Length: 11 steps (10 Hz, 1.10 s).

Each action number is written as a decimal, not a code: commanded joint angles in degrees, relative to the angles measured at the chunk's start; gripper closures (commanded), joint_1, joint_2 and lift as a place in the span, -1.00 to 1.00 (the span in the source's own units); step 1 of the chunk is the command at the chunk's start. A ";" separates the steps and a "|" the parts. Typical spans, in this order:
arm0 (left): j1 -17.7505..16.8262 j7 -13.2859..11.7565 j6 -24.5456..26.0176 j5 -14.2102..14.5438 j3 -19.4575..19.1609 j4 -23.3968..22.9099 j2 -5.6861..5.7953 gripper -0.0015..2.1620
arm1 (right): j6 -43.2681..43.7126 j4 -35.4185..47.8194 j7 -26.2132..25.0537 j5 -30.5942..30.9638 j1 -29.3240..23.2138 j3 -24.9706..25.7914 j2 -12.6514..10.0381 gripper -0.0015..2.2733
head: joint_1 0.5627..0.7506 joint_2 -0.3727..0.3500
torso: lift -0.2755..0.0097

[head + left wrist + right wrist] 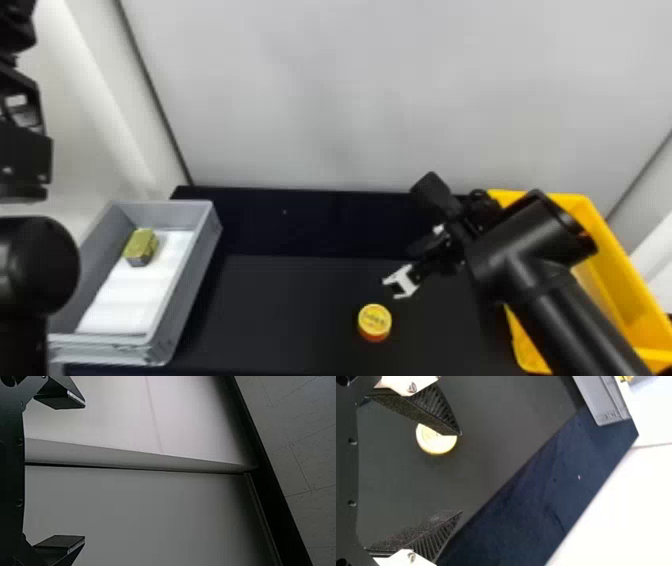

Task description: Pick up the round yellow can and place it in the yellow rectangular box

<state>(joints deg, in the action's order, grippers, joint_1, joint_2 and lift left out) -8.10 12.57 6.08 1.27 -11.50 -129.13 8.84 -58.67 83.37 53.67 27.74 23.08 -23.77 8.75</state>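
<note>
Right hand (pixel 461 473) stood open near yellow can (pixel 375 321) on table (pixel 280 310). Can looked light, stiff, perhaps slick; sides seemed best hold, 1 finger each.

In the head view, a pale grey wall (pixel 350 100) stands behind the black surface (pixel 280 305), with slanting dark seams (pixel 154 95) at left and right. White panelling (pixel 95 105) at upper left carries a brighter streak. The left wrist view has speckled panels (pixel 313 463) at right, beside a dark strip (pixel 273 494).
</note>
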 commanded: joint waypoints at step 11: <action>-1.31 -0.09 0.16 -0.22 1.39 0.46 -0.13 -0.92 | 6.96 -13.23 0.23 -4.79 -0.32 -4.63 -1.19 -1.00 | 0.39 0.18 | 0.91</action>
<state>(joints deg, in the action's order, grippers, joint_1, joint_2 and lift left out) -9.37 12.49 6.25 1.16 -10.30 -128.78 8.78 -54.53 73.01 53.88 23.82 22.62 -28.34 7.61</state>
